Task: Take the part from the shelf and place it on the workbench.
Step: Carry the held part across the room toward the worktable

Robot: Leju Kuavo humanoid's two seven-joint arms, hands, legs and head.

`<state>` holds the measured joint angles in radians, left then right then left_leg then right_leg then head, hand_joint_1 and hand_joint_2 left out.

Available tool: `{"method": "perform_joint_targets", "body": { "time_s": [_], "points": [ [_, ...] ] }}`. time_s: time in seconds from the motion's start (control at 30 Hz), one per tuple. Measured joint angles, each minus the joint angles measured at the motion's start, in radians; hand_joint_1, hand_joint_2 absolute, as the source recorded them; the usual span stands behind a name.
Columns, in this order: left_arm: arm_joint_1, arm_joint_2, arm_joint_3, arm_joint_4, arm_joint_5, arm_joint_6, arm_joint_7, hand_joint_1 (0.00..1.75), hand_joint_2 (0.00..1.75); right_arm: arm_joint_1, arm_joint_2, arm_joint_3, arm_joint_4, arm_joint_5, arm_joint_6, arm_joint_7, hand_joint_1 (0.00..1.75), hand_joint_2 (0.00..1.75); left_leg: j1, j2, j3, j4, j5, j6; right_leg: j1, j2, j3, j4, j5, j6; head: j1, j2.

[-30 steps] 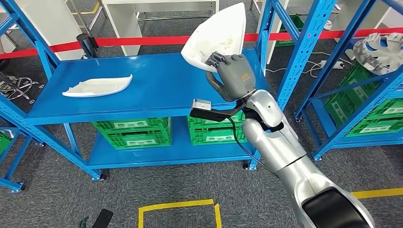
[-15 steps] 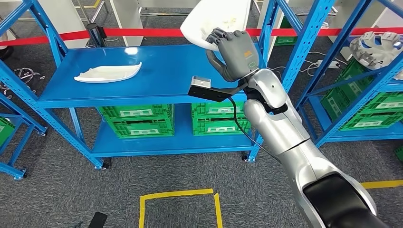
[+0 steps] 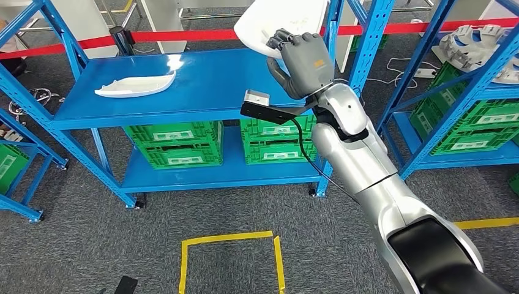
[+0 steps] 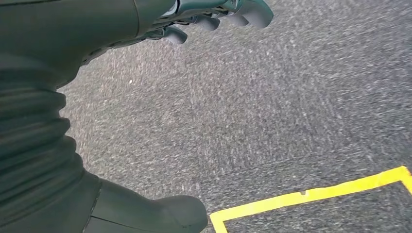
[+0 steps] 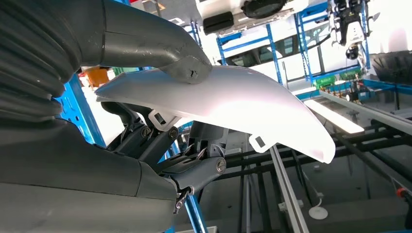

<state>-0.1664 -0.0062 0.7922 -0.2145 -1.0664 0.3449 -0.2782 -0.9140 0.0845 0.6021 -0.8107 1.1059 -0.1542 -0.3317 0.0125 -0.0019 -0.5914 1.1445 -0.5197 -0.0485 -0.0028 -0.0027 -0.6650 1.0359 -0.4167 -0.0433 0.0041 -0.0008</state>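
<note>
Whole head view has shifted since a second ago: shelf now sits higher in frame, so the camera moved. Right hand raised a little higher relative to the blue shelf, arm bent up, back of hand toward the camera. It grips the white part by its edge, thumb pressed on the top face, fingers under it; part held clear above the shelf's right end. Second white part lies on the shelf, left side. Left hand hangs over grey floor, holding nothing, fingers loosely apart, near yellow tape.
</note>
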Motion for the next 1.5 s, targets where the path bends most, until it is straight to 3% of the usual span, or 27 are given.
{"method": "perform_joint_targets", "body": {
  "time_s": [0.07, 0.1, 0.17, 0.2, 0.27, 0.33, 0.37, 0.4, 0.43, 0.5, 0.57, 0.6, 0.7, 0.77, 0.83, 0.87, 0.9, 0.93, 0.97, 1.03, 1.1, 1.13, 1.17, 1.27, 1.4, 1.5],
  "points": [
    [-0.002, 0.001, 0.0, 0.0, -0.002, 0.0, 0.002, 0.0, 1.75, -0.004, -0.003, -0.007, 0.0, 0.0, 0.002, 0.0, 1.75, 1.75, -0.007, -0.001, 0.071, -0.109, -0.004, 0.011, 0.0, -0.001, -0.009, -0.001, 0.015, 0.01, 0.001, 0.0],
    [-0.003, 0.002, 0.0, -0.001, -0.003, 0.0, 0.002, 0.0, 1.75, -0.007, -0.004, -0.009, 0.0, 0.0, 0.003, 0.0, 1.75, 1.75, -0.011, -0.001, 0.081, -0.132, -0.011, 0.018, -0.001, -0.002, -0.01, -0.003, 0.023, 0.016, 0.0, 0.0],
    [-0.002, 0.002, 0.001, 0.0, -0.003, 0.0, 0.0, 0.0, 1.75, -0.009, -0.008, -0.01, 0.001, 0.002, 0.005, 0.0, 1.75, 1.75, -0.012, -0.001, 0.074, -0.14, 0.003, 0.032, -0.002, -0.002, -0.012, -0.008, 0.035, 0.029, -0.001, 0.0],
    [-0.002, 0.001, 0.002, 0.0, -0.003, 0.0, -0.002, 0.0, 1.75, -0.01, -0.01, -0.011, 0.001, 0.003, 0.006, -0.001, 1.75, 1.75, -0.01, 0.001, 0.069, -0.143, 0.013, 0.041, -0.002, 0.0, -0.018, -0.003, 0.026, 0.035, -0.001, 0.0],
    [-0.003, -0.001, 0.002, 0.0, -0.003, 0.0, -0.004, 0.0, 1.75, -0.01, -0.016, -0.011, 0.002, 0.006, 0.007, -0.001, 1.75, 1.75, -0.004, 0.005, 0.054, -0.147, 0.035, 0.054, -0.004, 0.003, -0.043, 0.059, -0.042, 0.044, 0.001, 0.0],
    [-0.002, -0.002, 0.003, 0.0, -0.003, 0.0, -0.004, 0.0, 1.75, -0.008, -0.019, -0.011, 0.002, 0.006, 0.007, -0.001, 1.75, 1.75, -0.004, 0.006, 0.026, -0.144, 0.055, 0.06, -0.005, 0.004, -0.082, 0.189, -0.131, 0.051, 0.003, 0.0],
    [-0.002, -0.003, 0.003, 0.0, -0.003, -0.001, -0.004, 0.0, 1.75, -0.006, -0.021, -0.011, 0.003, 0.006, 0.007, -0.001, 1.75, 1.75, -0.004, 0.006, 0.012, -0.141, 0.064, 0.06, -0.006, 0.004, -0.095, 0.247, -0.154, 0.054, 0.003, 0.0],
    [-0.002, -0.003, 0.003, 0.0, -0.003, -0.001, -0.004, 0.0, 1.75, -0.005, -0.022, -0.011, 0.004, 0.006, 0.007, -0.001, 1.75, 1.75, -0.004, 0.006, -0.002, -0.138, 0.073, 0.059, -0.007, 0.004, -0.092, 0.276, -0.156, 0.056, 0.003, 0.0],
    [-0.001, -0.004, 0.003, 0.0, -0.003, -0.001, -0.004, 0.0, 1.75, -0.004, -0.023, -0.011, 0.005, 0.006, 0.007, -0.001, 1.75, 1.75, -0.003, 0.006, -0.016, -0.133, 0.08, 0.057, -0.008, 0.004, -0.071, 0.267, -0.139, 0.057, 0.003, 0.0],
    [-0.001, -0.005, 0.003, 0.0, -0.003, -0.001, -0.004, 0.0, 1.75, -0.005, -0.023, -0.011, 0.005, 0.007, 0.006, -0.001, 1.75, 1.75, -0.002, 0.005, -0.04, -0.121, 0.091, 0.049, -0.009, 0.004, 0.019, 0.149, -0.104, 0.054, 0.003, 0.0],
    [-0.002, -0.006, 0.003, 0.0, -0.003, -0.003, -0.004, 0.0, 1.75, -0.006, -0.023, -0.011, 0.005, 0.01, 0.006, -0.001, 1.75, 1.75, -0.003, 0.005, -0.055, -0.111, 0.099, 0.038, -0.006, 0.006, 0.092, 0.038, -0.101, 0.044, 0.003, 0.0],
    [-0.003, -0.006, 0.003, 0.0, -0.004, -0.005, -0.004, 0.0, 1.75, -0.006, -0.023, -0.011, 0.006, 0.013, 0.006, -0.002, 1.75, 1.75, -0.004, 0.004, -0.059, -0.109, 0.104, 0.031, -0.003, 0.007, 0.104, 0.014, -0.107, 0.038, 0.003, 0.0],
    [-0.004, -0.007, 0.003, 0.0, -0.009, -0.027, -0.018, 0.0, 1.75, -0.007, -0.023, -0.011, 0.009, 0.023, 0.006, -0.001, 1.75, 1.75, -0.002, 0.003, -0.068, -0.109, 0.11, 0.012, -0.002, 0.006, 0.096, 0.005, -0.094, 0.016, 0.005, 0.0],
    [-0.004, -0.006, 0.003, 0.0, -0.014, -0.051, -0.038, 0.0, 1.75, -0.008, -0.022, -0.011, 0.011, 0.027, 0.004, 0.0, 1.75, 1.75, 0.0, 0.003, -0.091, -0.058, 0.06, 0.002, -0.006, 0.004, 0.085, -0.003, -0.077, 0.003, 0.003, 0.0],
    [-0.004, -0.006, 0.003, 0.0, -0.016, -0.065, -0.047, 0.0, 1.75, -0.009, -0.022, -0.011, 0.014, 0.03, 0.003, -0.001, 1.75, 1.75, 0.001, 0.002, -0.129, 0.059, -0.02, -0.006, -0.006, 0.004, 0.069, -0.003, -0.062, -0.002, 0.001, 0.0],
    [-0.004, -0.006, 0.003, 0.0, -0.016, -0.068, -0.049, 0.0, 1.75, -0.008, -0.022, -0.011, 0.016, 0.031, 0.003, -0.001, 1.75, 1.75, 0.001, 0.002, -0.144, 0.116, -0.045, -0.008, -0.005, 0.004, 0.061, -0.003, -0.055, -0.002, 0.0, 0.0],
    [-0.004, -0.006, 0.003, 0.0, -0.016, -0.07, -0.05, 0.0, 1.75, -0.007, -0.022, -0.011, 0.019, 0.032, 0.003, -0.001, 1.75, 1.75, 0.001, 0.002, -0.147, 0.15, -0.051, -0.009, -0.004, 0.004, 0.053, -0.002, -0.049, -0.002, 0.0, 0.0],
    [-0.004, -0.006, 0.003, 0.0, -0.016, -0.071, -0.051, 0.0, 1.75, -0.006, -0.022, -0.011, 0.022, 0.032, 0.003, -0.002, 1.75, 1.75, 0.001, 0.002, -0.133, 0.149, -0.039, -0.008, -0.004, 0.004, 0.045, -0.002, -0.044, -0.001, 0.0, 0.0],
    [-0.004, -0.006, 0.003, 0.0, -0.015, -0.072, -0.052, 0.0, 1.75, -0.005, -0.022, -0.011, 0.024, 0.033, 0.003, -0.002, 1.75, 1.75, 0.001, 0.002, -0.101, 0.112, -0.016, -0.005, -0.003, 0.004, 0.039, -0.001, -0.038, 0.001, 0.0, 0.0],
    [-0.007, -0.006, 0.003, -0.001, -0.014, -0.072, -0.052, 0.0, 1.75, -0.006, -0.022, -0.012, 0.027, 0.033, 0.001, -0.002, 1.75, 1.75, -0.001, 0.002, -0.009, -0.019, 0.018, 0.003, -0.002, 0.004, 0.029, -0.001, -0.03, 0.007, 0.0, 0.0],
    [-0.012, -0.006, 0.003, -0.002, -0.014, -0.072, -0.052, 0.0, 1.75, -0.009, -0.023, -0.016, 0.029, 0.034, -0.003, -0.003, 1.75, 1.75, -0.006, 0.002, 0.047, -0.109, 0.018, 0.012, 0.0, 0.003, 0.023, 0.0, -0.021, 0.018, 0.001, 0.0],
    [-0.014, -0.006, 0.003, -0.003, -0.014, -0.072, -0.052, 0.0, 1.75, -0.01, -0.024, -0.018, 0.029, 0.034, -0.006, -0.004, 1.75, 1.75, -0.008, 0.001, 0.054, -0.124, 0.014, 0.017, 0.001, 0.002, 0.021, -0.002, -0.016, 0.023, 0.001, 0.0],
    [-0.014, -0.006, 0.003, -0.003, -0.014, -0.072, -0.052, 0.0, 1.75, -0.01, -0.025, -0.02, 0.03, 0.034, -0.008, -0.006, 1.75, 1.75, -0.008, 0.001, 0.053, -0.131, 0.015, 0.019, 0.002, 0.002, 0.022, -0.005, -0.014, 0.02, 0.002, 0.0],
    [-0.012, -0.006, 0.003, -0.004, -0.014, -0.072, -0.052, 0.0, 1.75, -0.009, -0.028, -0.022, 0.033, 0.033, -0.011, -0.014, 1.75, 1.75, -0.007, 0.001, 0.05, -0.14, 0.024, 0.025, 0.006, 0.001, 0.022, -0.015, -0.003, -0.003, 0.005, 0.0],
    [-0.012, -0.006, 0.003, -0.004, -0.014, -0.072, -0.052, 0.0, 1.75, -0.009, -0.029, -0.022, 0.035, 0.033, -0.011, -0.015, 1.75, 1.75, -0.009, 0.001, 0.041, -0.137, 0.03, 0.036, 0.004, 0.001, 0.021, -0.026, 0.014, 0.017, 0.005, 0.0],
    [-0.012, -0.006, 0.003, -0.004, -0.014, -0.073, -0.051, 0.0, 1.75, -0.008, -0.03, -0.022, 0.037, 0.034, -0.012, -0.019, 1.75, 1.75, -0.01, 0.001, 0.038, -0.135, 0.032, 0.039, 0.003, 0.002, 0.02, -0.029, 0.019, 0.025, 0.005, 0.0]
  ]
}}
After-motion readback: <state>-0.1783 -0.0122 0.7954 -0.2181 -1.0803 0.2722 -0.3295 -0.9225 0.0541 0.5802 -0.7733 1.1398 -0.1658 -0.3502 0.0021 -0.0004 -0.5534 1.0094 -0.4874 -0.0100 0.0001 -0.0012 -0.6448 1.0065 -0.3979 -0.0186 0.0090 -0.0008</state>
